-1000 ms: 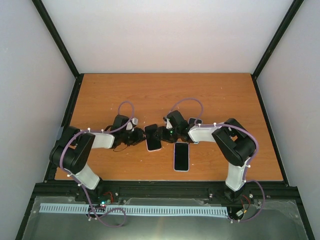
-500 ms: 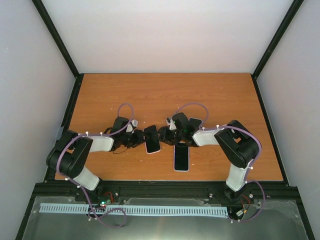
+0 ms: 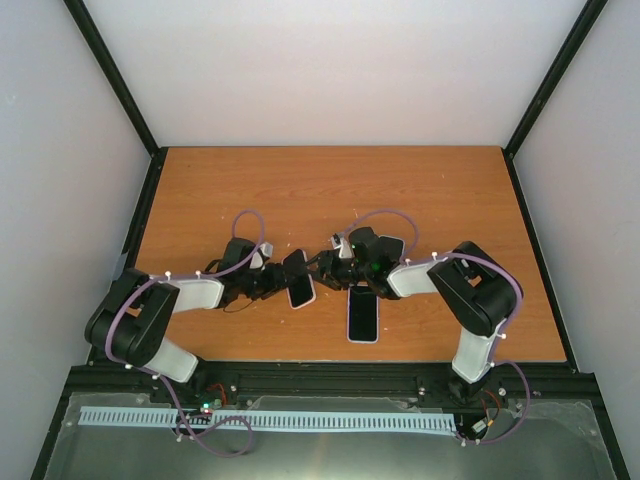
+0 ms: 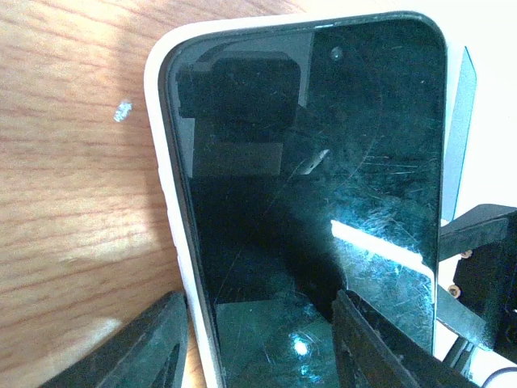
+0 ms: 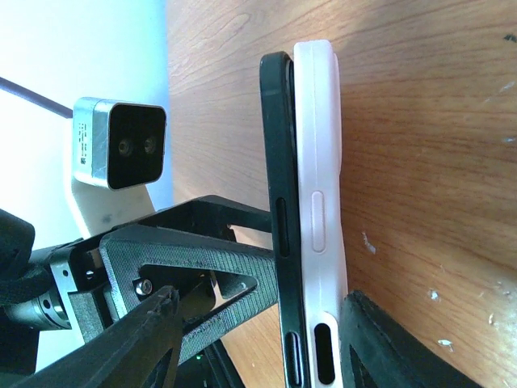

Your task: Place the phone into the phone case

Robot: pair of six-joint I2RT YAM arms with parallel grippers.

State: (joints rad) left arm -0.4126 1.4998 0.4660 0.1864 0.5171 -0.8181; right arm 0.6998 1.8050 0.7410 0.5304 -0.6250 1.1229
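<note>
A black phone (image 3: 299,281) sits partly in a white case (image 4: 166,162), held tilted just above the table. In the right wrist view the case's edge (image 5: 277,145) stands a little proud of the phone at the top. My left gripper (image 3: 280,280) is part open around the pair at its near end (image 4: 258,297), one finger (image 5: 194,250) pressing on the screen (image 4: 307,162). My right gripper (image 3: 322,266) straddles the other end (image 5: 262,297). It is open: one finger is by the case's back and the other stands clear of the screen.
A second black phone (image 3: 363,313) lies flat on the wooden table (image 3: 450,190), near the right arm. A small dark object (image 3: 391,245) lies behind the right wrist. The two grippers are very close together at the table's middle front.
The held phone and case have tilted and shifted slightly left. The right arm has risen a little and turned, its gripper still around the phone's far end.
</note>
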